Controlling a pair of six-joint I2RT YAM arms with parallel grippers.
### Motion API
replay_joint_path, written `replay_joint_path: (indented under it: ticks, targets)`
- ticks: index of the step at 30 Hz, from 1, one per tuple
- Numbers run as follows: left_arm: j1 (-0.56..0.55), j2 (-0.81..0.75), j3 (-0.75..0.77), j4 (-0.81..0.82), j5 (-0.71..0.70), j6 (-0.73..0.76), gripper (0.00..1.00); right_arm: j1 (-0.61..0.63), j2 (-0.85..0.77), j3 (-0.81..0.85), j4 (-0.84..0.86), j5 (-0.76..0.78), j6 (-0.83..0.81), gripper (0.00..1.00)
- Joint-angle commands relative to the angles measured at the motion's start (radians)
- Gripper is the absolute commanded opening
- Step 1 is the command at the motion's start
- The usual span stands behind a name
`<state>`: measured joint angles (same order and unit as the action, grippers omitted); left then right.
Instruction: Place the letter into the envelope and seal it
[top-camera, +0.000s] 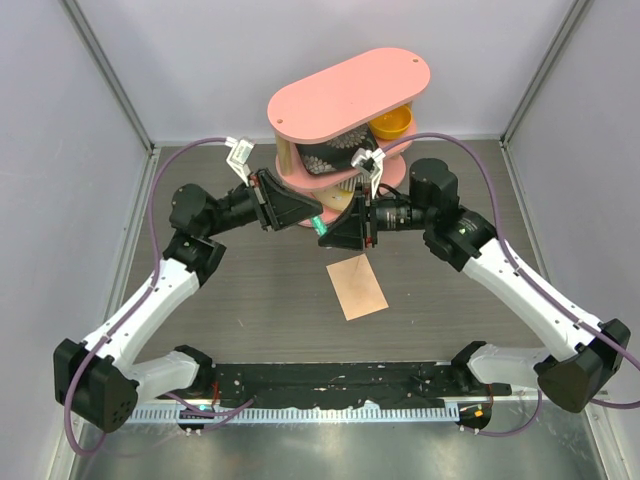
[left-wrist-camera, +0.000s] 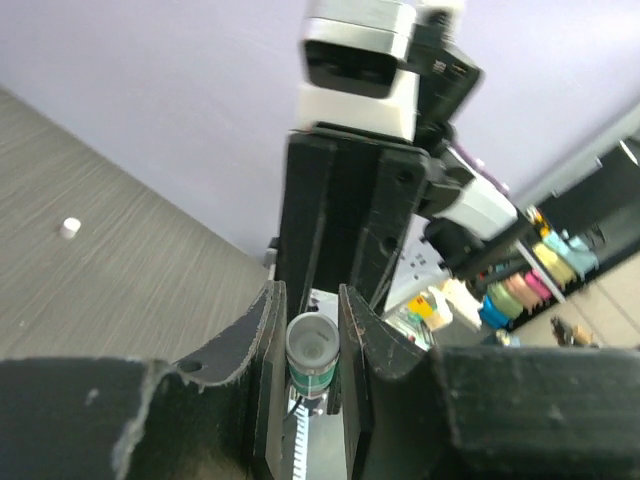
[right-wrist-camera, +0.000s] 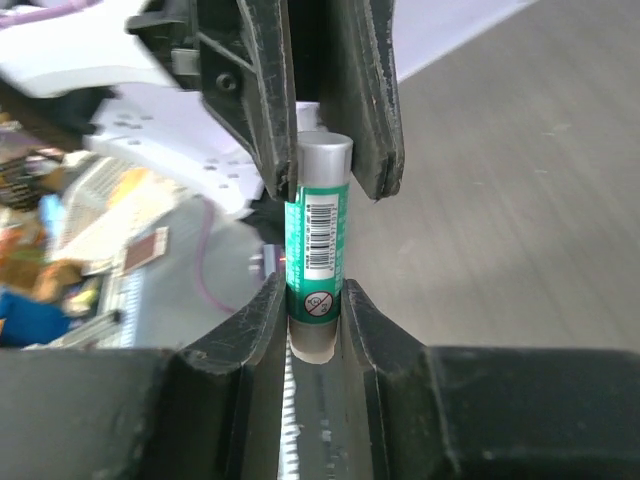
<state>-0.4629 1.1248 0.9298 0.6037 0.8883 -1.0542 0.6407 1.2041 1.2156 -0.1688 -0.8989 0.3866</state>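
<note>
Envelope (top-camera: 357, 287) on table (top-camera: 250, 300) (rack (top-camera: 345, 95) behind)

The only markings stood on the green glue stick (right-wrist-camera: 318, 250), seen clearly in the right wrist view alone. A white barcode label (right-wrist-camera: 320, 232) ran lengthwise along its body, with a row of digits beside the bars that was too small to read. Below it, nearer the base, sat a small round prohibition sign (right-wrist-camera: 316, 304), a circle crossed by a slash, its inner figure too faint to make out.
</note>
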Motion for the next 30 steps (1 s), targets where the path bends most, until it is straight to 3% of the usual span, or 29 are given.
replay_joint_path:
  ticks: [1,5,8,12,15,20,23,29,30]
  targets:
    - [-0.002,-0.014,0.043,-0.283,-0.158,0.065,0.00,0.028,-0.037,0.088,-0.093,0.323,-0.220,0.01]
    - [-0.003,-0.023,0.072,-0.413,-0.296,0.108,0.00,0.071,-0.032,0.110,-0.139,0.483,-0.285,0.01]
    - [-0.003,-0.025,0.101,-0.509,-0.357,0.135,0.00,0.118,-0.023,0.117,-0.155,0.508,-0.304,0.01]
    - [0.006,-0.017,0.095,-0.392,-0.231,0.145,0.00,0.113,-0.002,0.160,-0.205,0.369,-0.227,0.68]
    - [0.015,-0.016,0.078,-0.263,-0.132,0.126,0.00,0.065,0.014,0.196,-0.245,0.235,-0.187,0.82]
    - [0.017,0.004,0.049,-0.009,0.030,-0.004,0.00,0.007,0.046,0.213,-0.262,0.020,-0.140,0.82]
    - [0.015,0.029,0.055,0.099,0.067,-0.084,0.00,0.007,0.063,0.173,-0.165,-0.101,-0.072,0.77]
    - [0.012,0.047,0.069,0.154,0.092,-0.119,0.00,0.007,0.072,0.121,0.030,-0.167,0.090,0.67]
    - [0.010,0.047,0.069,0.159,0.095,-0.121,0.00,0.007,0.077,0.119,0.046,-0.169,0.104,0.60]
